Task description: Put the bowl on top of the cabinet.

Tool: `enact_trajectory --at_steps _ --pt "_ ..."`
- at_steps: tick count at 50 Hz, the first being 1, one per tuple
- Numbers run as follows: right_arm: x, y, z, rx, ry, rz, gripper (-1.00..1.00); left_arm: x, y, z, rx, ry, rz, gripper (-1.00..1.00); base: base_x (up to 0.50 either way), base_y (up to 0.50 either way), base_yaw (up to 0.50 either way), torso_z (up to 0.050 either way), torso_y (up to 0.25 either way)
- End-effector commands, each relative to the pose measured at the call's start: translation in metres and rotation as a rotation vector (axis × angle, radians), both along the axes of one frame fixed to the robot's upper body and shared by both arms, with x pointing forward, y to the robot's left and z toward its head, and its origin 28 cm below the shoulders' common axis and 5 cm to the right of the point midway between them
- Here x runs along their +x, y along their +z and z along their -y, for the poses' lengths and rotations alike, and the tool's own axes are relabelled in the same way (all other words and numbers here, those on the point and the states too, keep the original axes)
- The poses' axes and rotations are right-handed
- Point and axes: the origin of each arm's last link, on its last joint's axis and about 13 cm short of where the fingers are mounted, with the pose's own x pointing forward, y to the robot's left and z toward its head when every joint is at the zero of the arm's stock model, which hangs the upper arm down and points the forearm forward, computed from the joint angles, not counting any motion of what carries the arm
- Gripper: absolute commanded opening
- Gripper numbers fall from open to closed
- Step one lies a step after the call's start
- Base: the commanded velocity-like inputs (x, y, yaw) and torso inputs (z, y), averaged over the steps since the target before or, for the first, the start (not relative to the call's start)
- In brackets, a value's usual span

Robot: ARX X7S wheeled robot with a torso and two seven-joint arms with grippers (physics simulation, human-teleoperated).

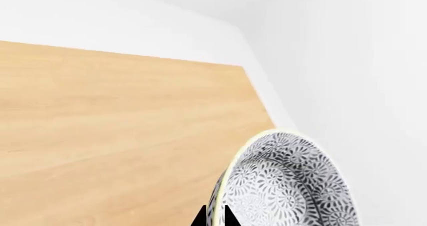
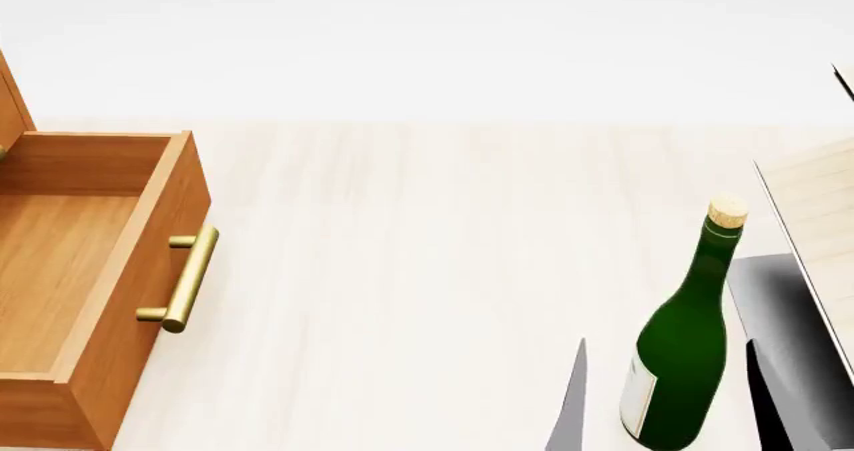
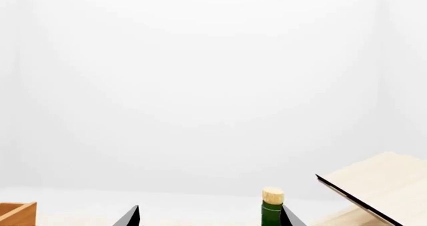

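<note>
In the left wrist view my left gripper (image 1: pixel 217 218) is shut on the rim of the bowl (image 1: pixel 293 186), one dark fingertip on each side of its wall. The bowl is white-grey with dark speckles and hangs tilted by the corner of the orange-brown top of the cabinet (image 1: pixel 120 126). The head view shows neither the bowl nor the left gripper. It shows the cabinet's open drawer (image 2: pixel 80 271) with its brass handle (image 2: pixel 187 279) at the left. My right gripper (image 2: pixel 665 371) is open low at the right, its fingers either side of the green bottle.
A corked green bottle (image 2: pixel 683 341) stands on the pale table (image 2: pixel 427 251), and its cork (image 3: pixel 272 196) shows near one right finger. A pale slanted wooden rack (image 2: pixel 814 211) on a dark base stands at the far right. The open drawer juts out over the table.
</note>
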Motion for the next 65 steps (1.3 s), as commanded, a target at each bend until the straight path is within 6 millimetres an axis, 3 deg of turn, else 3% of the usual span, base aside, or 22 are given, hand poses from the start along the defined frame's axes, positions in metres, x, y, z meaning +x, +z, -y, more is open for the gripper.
enact_trajectory --at_steps 1,48,49,65 --pt "0.000 -0.001 0.000 -0.001 0.003 -0.001 1.00 -0.002 0.004 -0.004 0.001 0.053 0.016 -1.00 0.00 0.00 0.00 0.000 0.000" --pt "0.001 -0.002 -0.001 -0.003 0.009 -0.009 1.00 0.017 -0.030 0.004 0.092 0.068 -0.121 -1.00 0.00 0.00 0.00 0.000 0.000" --pt "0.001 -0.002 -0.001 -0.002 0.009 -0.009 1.00 0.017 -0.030 0.004 0.093 0.070 -0.121 1.00 0.00 0.00 0.00 0.000 0.000" --pt "0.002 -0.002 -0.001 -0.004 0.010 -0.009 1.00 0.019 -0.033 0.006 0.124 0.056 -0.140 1.00 0.00 0.00 0.00 0.000 0.000"
